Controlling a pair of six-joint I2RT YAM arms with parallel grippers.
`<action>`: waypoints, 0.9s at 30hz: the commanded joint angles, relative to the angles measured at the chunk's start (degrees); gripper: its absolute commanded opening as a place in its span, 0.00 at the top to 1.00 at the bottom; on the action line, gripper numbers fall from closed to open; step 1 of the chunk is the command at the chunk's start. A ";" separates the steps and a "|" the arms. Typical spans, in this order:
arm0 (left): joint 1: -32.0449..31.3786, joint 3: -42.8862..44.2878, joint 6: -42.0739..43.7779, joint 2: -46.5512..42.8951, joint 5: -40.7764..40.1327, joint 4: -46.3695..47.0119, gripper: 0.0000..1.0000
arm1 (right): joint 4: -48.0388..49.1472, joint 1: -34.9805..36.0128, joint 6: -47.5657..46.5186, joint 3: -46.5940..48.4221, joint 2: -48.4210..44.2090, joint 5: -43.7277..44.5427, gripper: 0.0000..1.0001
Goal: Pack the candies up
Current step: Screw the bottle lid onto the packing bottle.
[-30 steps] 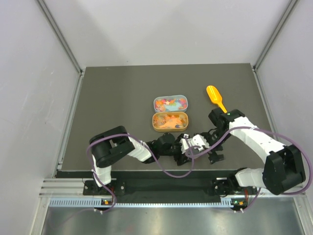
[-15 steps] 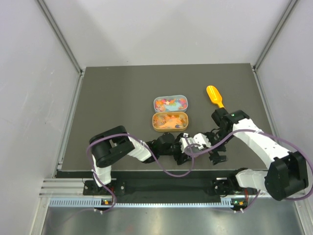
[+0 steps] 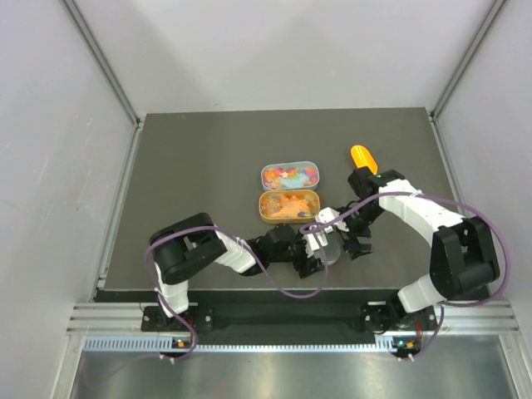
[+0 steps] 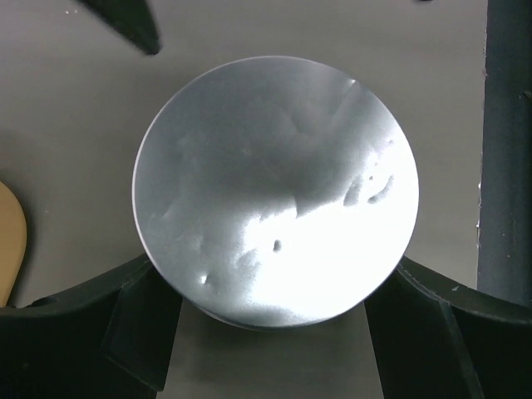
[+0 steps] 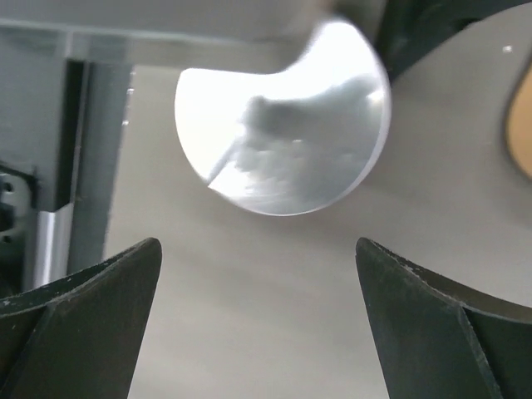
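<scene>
The candies fill two tins mid-table: a multicoloured heap (image 3: pixel 289 174) in the silver-rimmed tin and mostly orange ones (image 3: pixel 288 205) in the gold tin. My left gripper (image 3: pixel 316 249) lies low along the near edge. It is shut on a round silver disc (image 3: pixel 331 248), and in the left wrist view both fingers press the rim of this disc (image 4: pixel 274 191), which hides the tips of the left gripper (image 4: pixel 274 291). My right gripper (image 3: pixel 351 238) is open just right of the disc. In the right wrist view the disc (image 5: pixel 283 125) lies ahead of the right gripper (image 5: pixel 258 249), untouched.
An orange scoop (image 3: pixel 362 155) lies at the back right, its handle under my right arm. The gold tin's edge shows in both wrist views (image 4: pixel 8 241) (image 5: pixel 519 125). The metal rail (image 5: pixel 58 150) of the near table edge runs close by.
My right arm has swung its wrist back over the scoop handle, and its open gripper has come away from the near edge. The left gripper has barely moved.
</scene>
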 commanded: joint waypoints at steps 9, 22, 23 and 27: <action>0.22 -2.97 3.50 3.26 -4.12 -15.23 0.66 | -3.15 -0.10 -7.35 3.16 5.07 -10.28 0.00; 0.30 -2.45 3.07 4.14 -5.00 -15.31 0.66 | -4.84 1.92 -9.03 0.43 2.53 -16.09 0.00; 0.22 -2.45 3.15 4.05 -5.26 -15.23 0.66 | -4.93 1.92 -8.86 0.17 2.26 -15.39 0.00; 0.22 -2.45 2.98 3.96 -5.44 -14.96 0.66 | -5.72 2.01 -7.98 -2.20 0.33 -14.24 0.00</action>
